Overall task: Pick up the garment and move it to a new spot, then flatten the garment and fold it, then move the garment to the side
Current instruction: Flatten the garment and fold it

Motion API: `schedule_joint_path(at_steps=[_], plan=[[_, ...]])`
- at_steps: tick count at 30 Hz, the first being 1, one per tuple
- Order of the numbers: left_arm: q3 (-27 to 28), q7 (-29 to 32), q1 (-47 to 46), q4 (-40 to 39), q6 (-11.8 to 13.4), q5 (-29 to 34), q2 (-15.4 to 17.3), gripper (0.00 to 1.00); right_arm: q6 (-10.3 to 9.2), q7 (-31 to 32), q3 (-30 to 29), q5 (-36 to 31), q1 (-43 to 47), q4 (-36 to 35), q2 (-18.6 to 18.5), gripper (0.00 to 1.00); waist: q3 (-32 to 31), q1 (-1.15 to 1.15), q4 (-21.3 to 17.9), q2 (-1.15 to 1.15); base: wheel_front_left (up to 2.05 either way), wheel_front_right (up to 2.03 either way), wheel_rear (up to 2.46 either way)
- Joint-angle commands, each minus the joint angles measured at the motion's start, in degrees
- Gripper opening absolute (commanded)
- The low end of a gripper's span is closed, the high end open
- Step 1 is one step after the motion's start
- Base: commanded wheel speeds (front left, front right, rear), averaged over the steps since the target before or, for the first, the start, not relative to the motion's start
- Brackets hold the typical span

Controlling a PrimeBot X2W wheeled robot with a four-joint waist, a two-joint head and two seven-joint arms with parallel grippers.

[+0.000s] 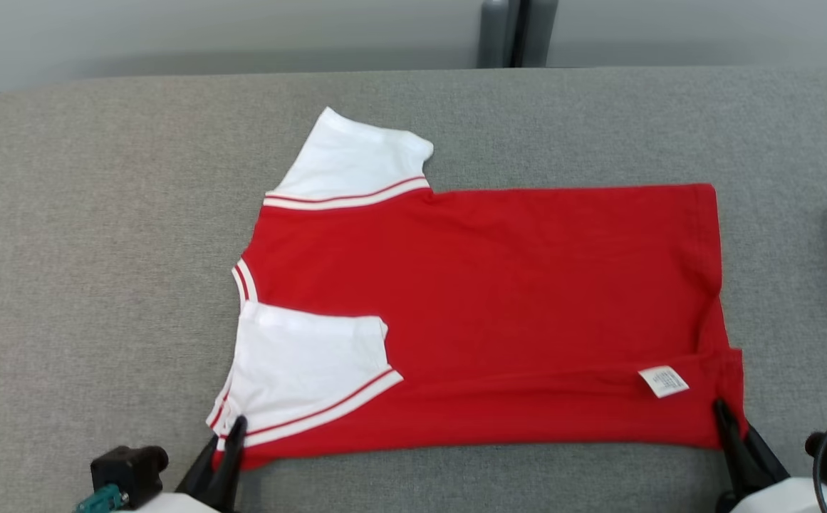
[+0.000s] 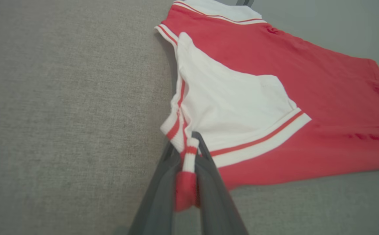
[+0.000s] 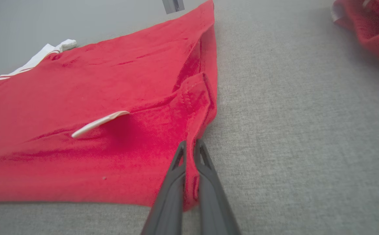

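Bright red white-sleeved T-shirt point(image 1: 484, 299) lies flat mid grey fabric-covered table point(image 1: 100, 249). Left gripper point(image 1: 233, 431) pinches sleeve corner point(image 2: 187, 163) and right gripper point(image 1: 723, 417) pinches hem corner point(image 3: 192, 192), both toward table's near edge, likely to briefly adjust that side.

Matt cloth garment point(image 1: 498, 299), coarse woven tabletop point(image 1: 100, 214)

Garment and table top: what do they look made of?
Garment: soft matte knit, probably cotton jersey; it creases and folds limply. Table top: grey matte woven-looking fabric covering, fine weave texture visible in the wrist views.
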Motion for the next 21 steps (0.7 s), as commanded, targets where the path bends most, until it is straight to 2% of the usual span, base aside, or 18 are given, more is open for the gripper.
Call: schedule_joint_path(at_steps=[1,6,9,10,11,13,21], plan=[[0.3,0.3,1.2,-1.1,0.8,-0.5,0.3,0.00,-0.03,0.7,-1.1,-0.7,1.3,-0.7,-0.3,0.00,-0.7,0.00,0.6,0.00,0.00,0.00,0.00],[-0.5,2.2,5.4,-3.9,1.9,-1.6,-0.4,0.00,-0.03,3.0,-3.1,-1.9,4.6,-3.1,1.1,0.00,-1.9,0.00,1.5,0.00,0.00,0.00,0.00],[-1.4,3.2,5.7,-3.7,1.1,-2.0,-0.5,0.00,-0.02,4.5,-3.3,-2.4,5.5,-4.0,1.5,0.00,-2.2,0.00,2.0,0.00,0.00,0.00,0.00],[-1.5,3.3,5.4,-3.4,1.1,-2.1,-0.5,0.24,-0.02,4.5,-3.5,-2.7,5.5,-4.4,1.7,0.00,-2.3,0.00,2.1,0.00,0.00,0.00,0.00],[-1.6,3.2,5.1,-3.1,1.1,-2.0,-0.6,1.00,-0.02,4.9,-3.6,-2.8,5.5,-4.5,1.9,0.30,-2.3,0.00,2.1,0.00,0.00,0.00,0.00],[-1.6,2.5,4.1,-2.4,1.5,-1.1,-0.4,1.00,-0.02,4.7,-4.0,-3.3,5.4,-5.4,2.3,1.00,-2.4,0.00,2.0,0.00,0.00,0.00,0.00],[0.1,-5.1,1.7,-3.2,4.1,3.3,0.1,1.00,-0.02,2.4,-6.3,-6.6,5.8,-10.4,3.4,1.00,-4.2,0.00,0.6,0.00,0.00,0.00,0.00]])
